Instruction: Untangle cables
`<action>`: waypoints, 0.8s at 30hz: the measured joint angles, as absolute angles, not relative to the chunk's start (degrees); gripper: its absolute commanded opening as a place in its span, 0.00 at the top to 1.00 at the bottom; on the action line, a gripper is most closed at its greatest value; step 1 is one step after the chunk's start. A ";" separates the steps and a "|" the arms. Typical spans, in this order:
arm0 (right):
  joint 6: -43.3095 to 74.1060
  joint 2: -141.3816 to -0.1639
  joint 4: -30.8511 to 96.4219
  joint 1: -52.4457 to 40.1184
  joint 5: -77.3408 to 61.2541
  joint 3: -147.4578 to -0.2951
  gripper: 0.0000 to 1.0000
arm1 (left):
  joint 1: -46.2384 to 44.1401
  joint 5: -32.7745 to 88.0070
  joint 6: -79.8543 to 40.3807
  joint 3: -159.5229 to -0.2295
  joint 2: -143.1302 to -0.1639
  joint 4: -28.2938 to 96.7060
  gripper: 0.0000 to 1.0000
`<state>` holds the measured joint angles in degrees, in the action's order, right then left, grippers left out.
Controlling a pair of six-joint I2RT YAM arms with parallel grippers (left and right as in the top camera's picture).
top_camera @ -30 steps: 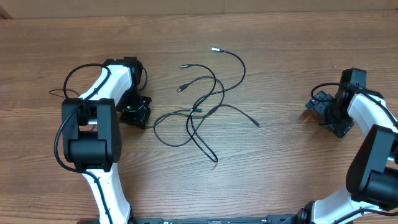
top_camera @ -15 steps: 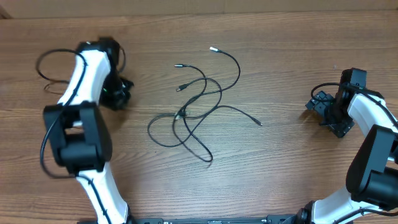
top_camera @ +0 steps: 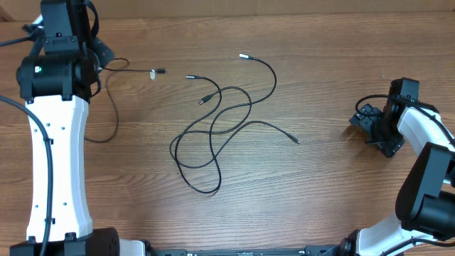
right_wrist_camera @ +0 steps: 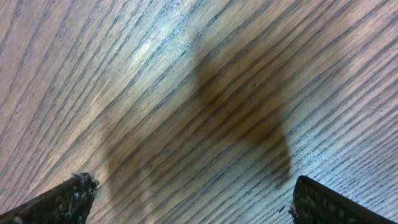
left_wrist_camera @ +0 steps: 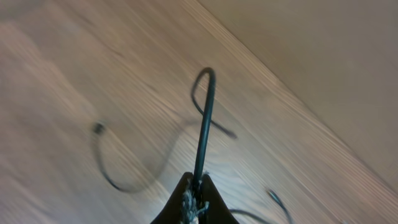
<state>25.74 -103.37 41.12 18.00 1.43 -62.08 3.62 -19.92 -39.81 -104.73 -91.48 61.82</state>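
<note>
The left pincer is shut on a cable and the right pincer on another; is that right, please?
Not quite: the right pincer stands open and empty, as the right wrist view shows; the left pincer is shut on a cable.

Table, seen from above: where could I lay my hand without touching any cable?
Bare wood of the table lies between the tangled cables and the right gripper, open and empty. The front strip below the tangle is free too. Crowded: the middle, and far left, where the left gripper holds one strand.
</note>
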 measured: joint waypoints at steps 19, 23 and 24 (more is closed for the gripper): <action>25.74 -103.37 41.15 18.00 1.43 -62.08 0.00 | 7.94 -37.21 -39.09 -104.71 -107.55 72.07 0.96; 25.74 -103.37 41.15 18.00 1.45 -62.08 0.00 | 10.74 -37.01 -40.49 -104.64 -114.48 74.48 0.95; 25.74 -103.37 41.12 18.00 1.45 -62.08 0.00 | 11.46 -36.58 -40.56 -104.62 -116.07 74.67 0.93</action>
